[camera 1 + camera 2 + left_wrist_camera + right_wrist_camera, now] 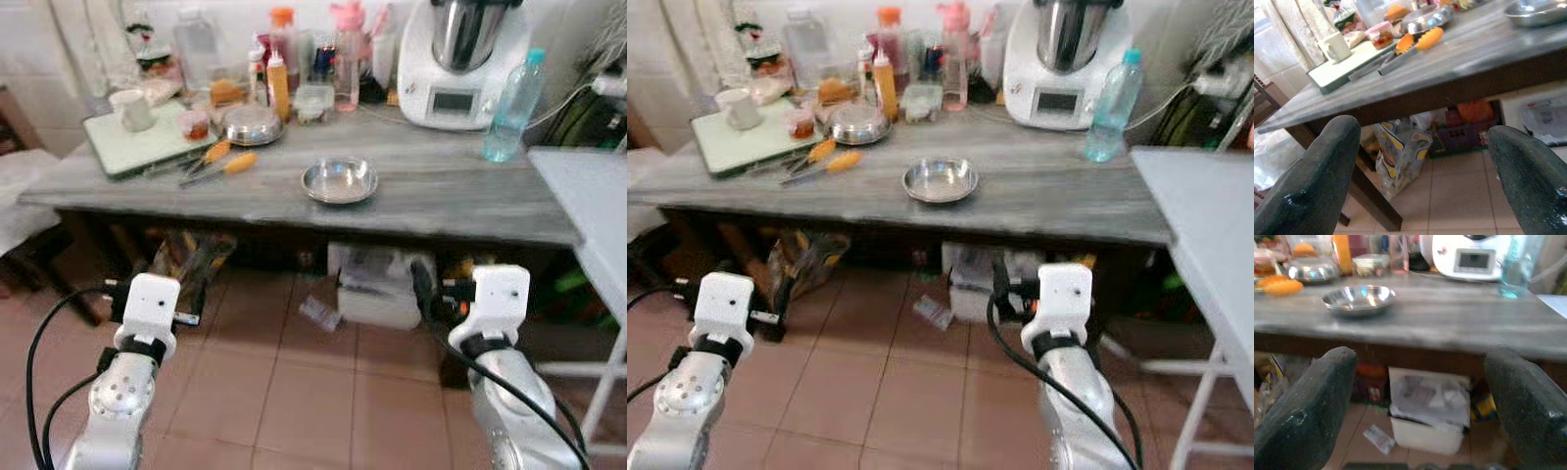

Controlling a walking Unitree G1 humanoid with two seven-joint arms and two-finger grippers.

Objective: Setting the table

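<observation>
Approach step, I judge: both pincers, left pincer (1422, 171) and right pincer (1418, 401), hang released short of the bench (470, 196) front edge; next, reaching out for the steel bowl (339, 180).

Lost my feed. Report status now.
Left gripper open, empty, short of table edge. Right gripper same. Steel bowl sits alone, mid-table. Nothing in the way.

Soft, even daylight fills the room. The desk (441, 196) top shows pale sheen, with deep shade beneath it. The bowl (339, 180) glints. Both wrist views are soft, their near fingers (1312, 181) blurred; clutter at 12 o'clock is hazy.
</observation>
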